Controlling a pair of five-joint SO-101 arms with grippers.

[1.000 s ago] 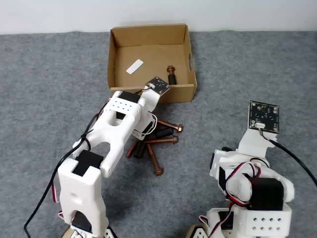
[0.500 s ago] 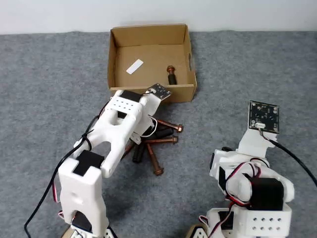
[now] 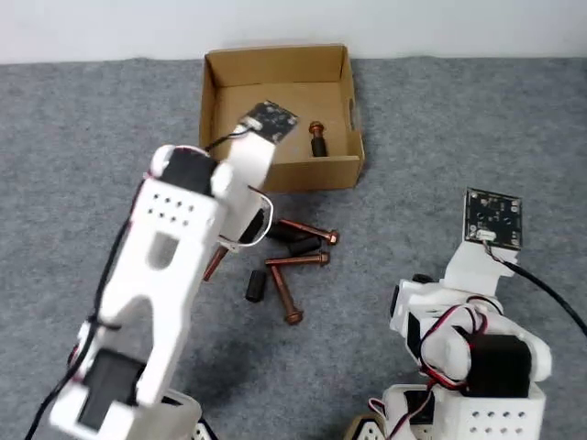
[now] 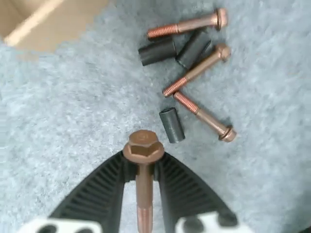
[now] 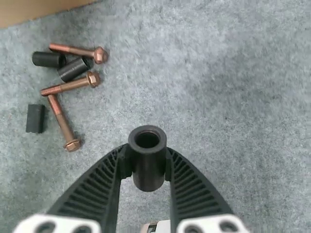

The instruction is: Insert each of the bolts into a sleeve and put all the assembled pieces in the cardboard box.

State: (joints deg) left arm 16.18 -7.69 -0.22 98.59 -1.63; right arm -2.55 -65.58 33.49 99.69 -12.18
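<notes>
My left gripper (image 4: 144, 164) is shut on a copper bolt (image 4: 144, 146), hex head outward, held above the grey carpet beside the pile. In the high view the bolt's tip (image 3: 214, 264) pokes out under the raised left arm (image 3: 174, 238). Three loose bolts (image 3: 296, 259) and three black sleeves (image 3: 256, 285) lie on the carpet in front of the cardboard box (image 3: 275, 62). One assembled piece (image 3: 317, 139) rests inside the box. My right gripper (image 5: 147, 160) is shut on a black sleeve (image 5: 147, 145), bore facing the camera, to the right of the pile.
The box's near wall (image 3: 312, 172) stands just behind the pile. The right arm (image 3: 472, 339) sits at the front right. Bare grey carpet stretches to the left and right of the pile.
The left arm has risen and pulled back left from the pile with a bolt in its gripper, uncovering a sleeve. The right arm has kept still.
</notes>
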